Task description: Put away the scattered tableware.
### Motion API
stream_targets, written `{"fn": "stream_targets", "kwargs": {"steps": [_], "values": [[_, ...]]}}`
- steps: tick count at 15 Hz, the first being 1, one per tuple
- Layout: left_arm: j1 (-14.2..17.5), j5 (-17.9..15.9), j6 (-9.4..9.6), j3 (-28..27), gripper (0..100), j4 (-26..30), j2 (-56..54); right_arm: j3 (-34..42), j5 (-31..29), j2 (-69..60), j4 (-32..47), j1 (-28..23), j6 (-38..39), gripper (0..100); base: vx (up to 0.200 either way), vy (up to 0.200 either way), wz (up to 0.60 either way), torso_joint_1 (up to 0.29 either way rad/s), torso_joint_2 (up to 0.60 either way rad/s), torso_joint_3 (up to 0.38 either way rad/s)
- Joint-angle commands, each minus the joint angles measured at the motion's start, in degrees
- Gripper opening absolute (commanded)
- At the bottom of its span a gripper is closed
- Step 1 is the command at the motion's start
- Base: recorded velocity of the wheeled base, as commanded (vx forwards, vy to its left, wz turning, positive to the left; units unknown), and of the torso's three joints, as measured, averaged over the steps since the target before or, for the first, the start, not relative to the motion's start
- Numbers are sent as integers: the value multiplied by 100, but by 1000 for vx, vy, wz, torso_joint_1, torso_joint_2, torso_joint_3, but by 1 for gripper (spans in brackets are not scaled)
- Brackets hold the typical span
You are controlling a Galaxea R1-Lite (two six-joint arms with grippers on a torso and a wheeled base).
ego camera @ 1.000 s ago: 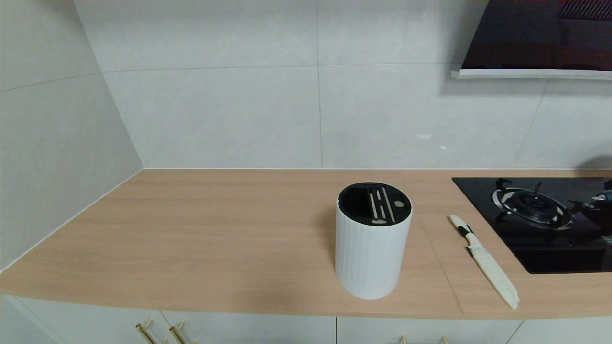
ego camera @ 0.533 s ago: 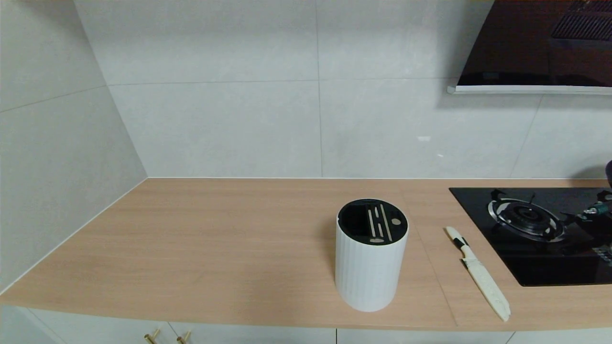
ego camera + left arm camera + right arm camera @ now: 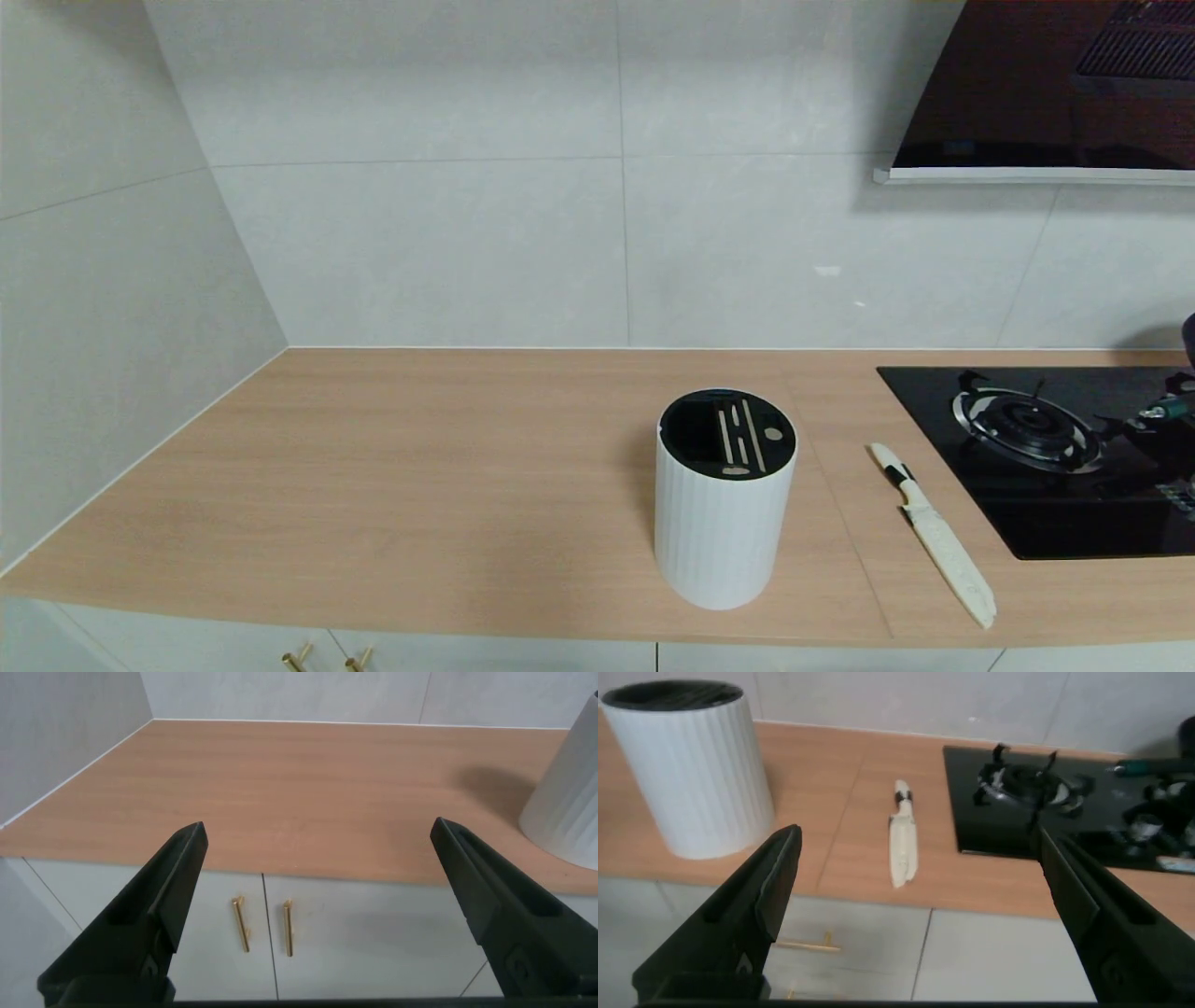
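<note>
My left gripper [image 3: 318,831] and right gripper [image 3: 919,833] hang spread wide and empty just short of the counter [image 3: 420,485], ready for the knife [image 3: 932,539] lying flat at three o'clock from the upright slotted holder [image 3: 725,523] meant to take it

Left gripper [image 3: 318,831] — agape; right gripper [image 3: 917,835] likewise

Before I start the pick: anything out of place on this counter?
Yes: a white knife lies loose on the countertop between the white knife block and the gas hob, blade toward the front edge.
</note>
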Motion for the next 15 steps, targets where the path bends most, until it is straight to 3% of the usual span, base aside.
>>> {"fn": "stream_targets", "kwargs": {"steps": [1, 9, 11, 15], "values": [[-1, 3, -2, 0, 100, -2, 2, -683, 57, 397, -28, 69, 52, 100, 0, 0, 0, 0, 0, 0], [-1, 3, -2, 0, 100, -2, 2, -2212, 390, 4968, -169, 263, 52, 100, 0, 0, 0, 0, 0, 0], [-1, 3, -2, 0, 100, -2, 2, -2353, 373, 5855, -591, 263, 69, 100, 0, 0, 0, 0, 0, 0], [-1, 3, -2, 0, 100, -2, 2, -2414, 320, 8220, -2234, 236, 78, 100, 0, 0, 0, 0, 0, 0]]}}
